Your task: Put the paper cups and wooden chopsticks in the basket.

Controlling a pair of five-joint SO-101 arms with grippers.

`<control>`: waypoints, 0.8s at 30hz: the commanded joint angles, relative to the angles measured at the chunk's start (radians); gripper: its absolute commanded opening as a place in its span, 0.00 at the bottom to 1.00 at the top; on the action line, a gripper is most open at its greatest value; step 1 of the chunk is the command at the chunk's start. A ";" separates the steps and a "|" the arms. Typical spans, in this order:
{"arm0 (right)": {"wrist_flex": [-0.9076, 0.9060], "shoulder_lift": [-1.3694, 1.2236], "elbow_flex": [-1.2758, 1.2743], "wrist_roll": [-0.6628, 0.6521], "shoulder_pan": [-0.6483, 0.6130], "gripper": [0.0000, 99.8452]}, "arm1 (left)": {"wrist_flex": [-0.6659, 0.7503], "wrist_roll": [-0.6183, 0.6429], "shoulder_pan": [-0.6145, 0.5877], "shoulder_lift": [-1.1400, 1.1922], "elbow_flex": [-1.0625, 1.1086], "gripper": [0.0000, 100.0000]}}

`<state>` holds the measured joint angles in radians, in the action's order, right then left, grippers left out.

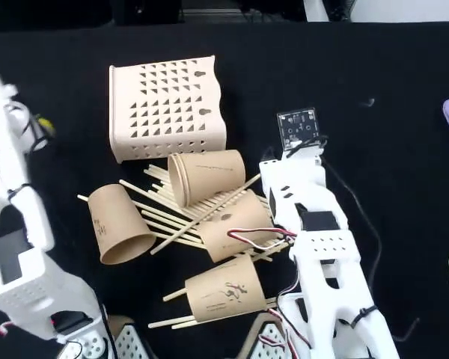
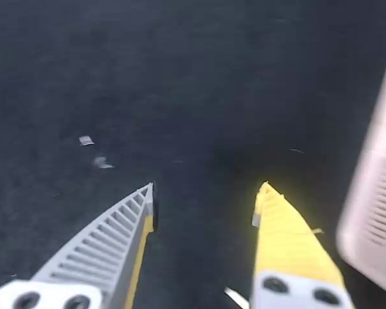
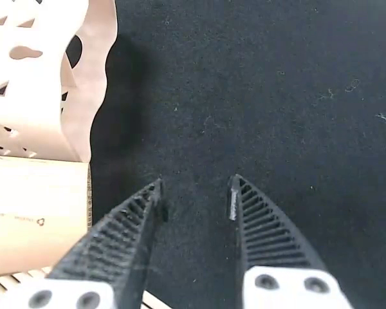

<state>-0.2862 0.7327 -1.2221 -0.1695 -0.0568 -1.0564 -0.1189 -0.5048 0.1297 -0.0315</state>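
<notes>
- High view: the right arm (image 1: pixel 314 247) is stretching up the black table (image 1: pixel 374 67) beside the pile, with its gripper hidden beneath its own body. The left arm (image 1: pixel 15 254) is lying along the left edge, partly cut off. The basket (image 1: pixel 168 108) is lying on its side. Four paper cups (image 1: pixel 206 176) and scattered wooden chopsticks (image 1: pixel 176 217) are lying just beside it, outside.
- Left wrist view: the left gripper (image 2: pixel 206 193) is hanging spread wide, holding nothing, over bare cloth. The blurred basket wall is showing nearby.
- Right wrist view: the right gripper (image 3: pixel 196 187) is standing parted and empty above the cloth, beside the basket and one paper cup.
</notes>
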 commanded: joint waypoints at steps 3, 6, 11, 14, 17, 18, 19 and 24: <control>0.028 -0.004 0.002 0.008 0.006 0.17 | -0.261 0.057 0.228 -0.002 -0.309 0.26; 0.028 -0.004 0.002 0.006 0.006 0.17 | -0.264 0.061 0.292 0.017 -0.366 0.26; 0.028 -0.004 0.002 0.006 0.006 0.17 | -0.193 0.058 0.302 0.127 -0.358 0.26; 0.028 -0.004 0.001 0.006 0.006 0.17 | -0.183 0.055 0.282 0.221 -0.367 0.26; 0.028 -0.004 0.001 0.006 0.006 0.17 | -0.163 0.055 0.249 0.279 -0.369 0.25; 0.028 -0.004 0.001 0.005 0.006 0.17 | -0.161 0.055 0.239 0.284 -0.369 0.25; 0.028 -0.004 0.001 0.005 0.006 0.17 | -0.161 0.055 0.228 0.290 -0.367 0.25; 0.028 -0.004 0.001 0.005 0.006 0.17 | -0.150 0.054 0.165 0.296 -0.332 0.25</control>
<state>-0.2862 0.7327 -1.2221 -0.1695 -0.0568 -1.2190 -0.0667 -0.2762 0.4150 -0.3997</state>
